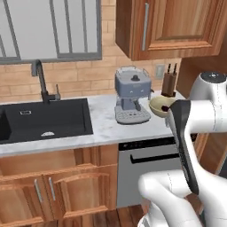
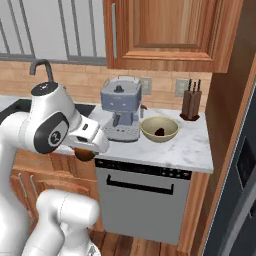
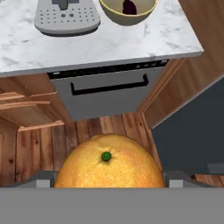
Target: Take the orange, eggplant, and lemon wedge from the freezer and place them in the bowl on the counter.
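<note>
My gripper [image 3: 108, 181] is shut on the orange [image 3: 107, 162], a round orange-brown fruit with a green stem spot. From the right base it hangs under the hand as the orange [image 2: 85, 154], in front of the counter [image 2: 192, 146]. The olive-tan bowl [image 2: 159, 129] stands on the marble right of the coffee machine, and the dark eggplant [image 2: 160, 132] lies inside it. In the hand view, the bowl [image 3: 127, 12] and eggplant [image 3: 129, 6] sit at the top. The freezer's [image 3: 192, 131] dark slate side rises on the right. The lemon wedge is out of view.
A grey-blue coffee machine [image 1: 131, 95] stands beside the bowl [image 1: 160, 106], with a knife block [image 2: 190, 106] at the back. The black sink [image 1: 42, 119] and tap lie to the left. A steel dishwasher [image 2: 142, 192] sits under the counter, and wooden cabinets hang above.
</note>
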Robot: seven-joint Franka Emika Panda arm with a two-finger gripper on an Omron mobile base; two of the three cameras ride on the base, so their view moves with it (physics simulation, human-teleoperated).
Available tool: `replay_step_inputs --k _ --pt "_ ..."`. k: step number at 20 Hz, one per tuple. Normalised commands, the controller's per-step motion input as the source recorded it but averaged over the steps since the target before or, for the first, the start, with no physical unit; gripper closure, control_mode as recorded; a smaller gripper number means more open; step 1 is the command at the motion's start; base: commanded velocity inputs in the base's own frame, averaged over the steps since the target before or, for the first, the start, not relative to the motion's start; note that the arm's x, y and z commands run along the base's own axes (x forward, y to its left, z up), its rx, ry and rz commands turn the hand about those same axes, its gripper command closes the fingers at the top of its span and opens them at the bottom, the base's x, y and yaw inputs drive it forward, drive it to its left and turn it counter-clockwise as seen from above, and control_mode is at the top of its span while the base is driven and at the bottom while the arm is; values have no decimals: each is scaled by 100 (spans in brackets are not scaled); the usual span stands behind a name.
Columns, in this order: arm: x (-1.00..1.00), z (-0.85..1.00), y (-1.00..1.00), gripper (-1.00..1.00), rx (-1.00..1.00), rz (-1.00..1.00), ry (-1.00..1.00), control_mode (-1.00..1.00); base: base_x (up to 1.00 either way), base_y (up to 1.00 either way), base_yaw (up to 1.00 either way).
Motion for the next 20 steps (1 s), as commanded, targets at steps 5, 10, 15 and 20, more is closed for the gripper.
replay_step_inputs --k 5,10,15,20 --pt "0 0 0 100 0 0 0 100 97 -44 -28" --pt "0 0 0 100 0 0 0 100 86 -26 -17" --pt "0 0 0 100 0 0 0 100 49 -49 -7" --pt "90 -60 -71 100 2 0 -2 -100 0 0 0"
